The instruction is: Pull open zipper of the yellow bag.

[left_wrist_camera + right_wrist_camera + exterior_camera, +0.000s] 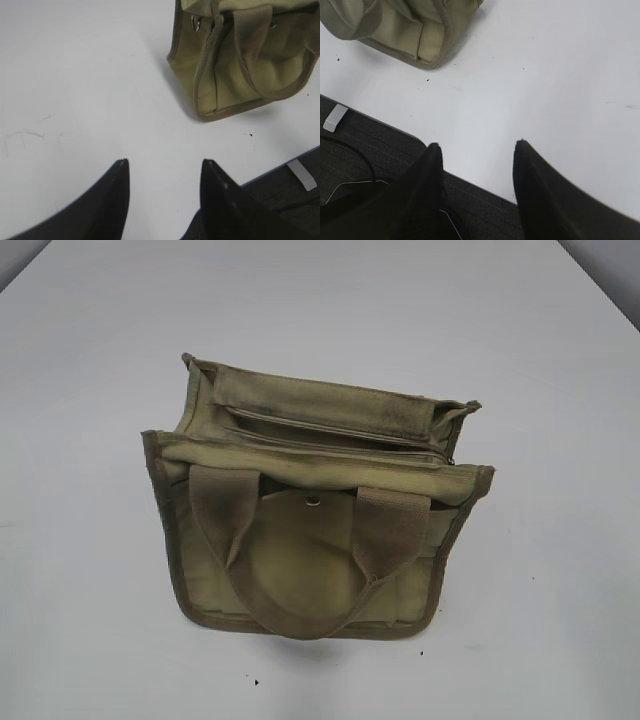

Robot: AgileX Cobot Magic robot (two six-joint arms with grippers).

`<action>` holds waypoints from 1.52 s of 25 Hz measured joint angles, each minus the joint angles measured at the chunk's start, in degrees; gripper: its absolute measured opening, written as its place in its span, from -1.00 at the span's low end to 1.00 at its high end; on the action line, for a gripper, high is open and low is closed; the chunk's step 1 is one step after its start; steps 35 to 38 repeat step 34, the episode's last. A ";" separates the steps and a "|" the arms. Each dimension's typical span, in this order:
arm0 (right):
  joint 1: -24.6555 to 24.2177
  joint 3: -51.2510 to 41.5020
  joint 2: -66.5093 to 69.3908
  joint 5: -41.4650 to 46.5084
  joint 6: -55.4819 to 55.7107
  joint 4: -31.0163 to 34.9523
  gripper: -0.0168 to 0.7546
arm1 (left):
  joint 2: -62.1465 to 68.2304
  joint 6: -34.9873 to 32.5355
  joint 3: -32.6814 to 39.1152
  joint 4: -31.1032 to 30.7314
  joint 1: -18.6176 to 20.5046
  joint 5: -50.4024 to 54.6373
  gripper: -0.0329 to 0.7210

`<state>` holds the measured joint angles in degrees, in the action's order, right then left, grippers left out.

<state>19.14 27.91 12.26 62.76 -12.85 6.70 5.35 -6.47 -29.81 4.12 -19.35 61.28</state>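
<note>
The yellow bag (320,540) stands in the middle of the white table with its front flap and one webbing handle facing me. Its zipper (330,430) runs as a thin line across the top panel, and a small dark pull seems to sit at its right end (452,456). Neither gripper shows in the exterior view. In the left wrist view my left gripper (165,162) is open over bare table, with the yellow bag (240,55) well beyond it at upper right. My right gripper (477,144) is open above the table's near edge, the yellow bag (395,25) far off at upper left.
The table's front edge (280,170) runs close to both grippers, with dark floor below it. A white tape strip (335,117) and a black cable (360,155) lie beyond the edge. A round metal snap (314,502) sits on the bag's flap.
</note>
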 joint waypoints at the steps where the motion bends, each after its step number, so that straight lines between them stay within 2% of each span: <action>1: 0.00 0.00 0.00 0.00 0.00 0.00 -0.02 | 0.00 0.00 0.00 0.00 0.00 0.00 0.05; 5: -1.72 0.00 0.00 0.00 -0.03 0.29 -0.02 | 0.00 0.00 0.00 0.03 0.74 0.00 0.05; 7: -4.92 0.00 -0.19 -0.06 -0.03 0.45 -0.02 | 0.00 0.00 0.00 0.03 3.05 0.00 0.05; 12: -12.82 -0.06 -6.09 -0.06 -0.03 1.14 -0.02 | -1.17 0.00 0.02 0.03 11.91 -0.05 0.05; 16: -13.89 -0.11 -12.00 -0.06 -0.03 2.56 -0.02 | -4.48 0.00 0.02 0.03 16.21 -0.17 0.05; 38: -13.89 -0.17 -12.64 -0.24 -0.08 5.40 -0.02 | -5.67 0.00 0.02 0.07 16.64 -0.36 0.05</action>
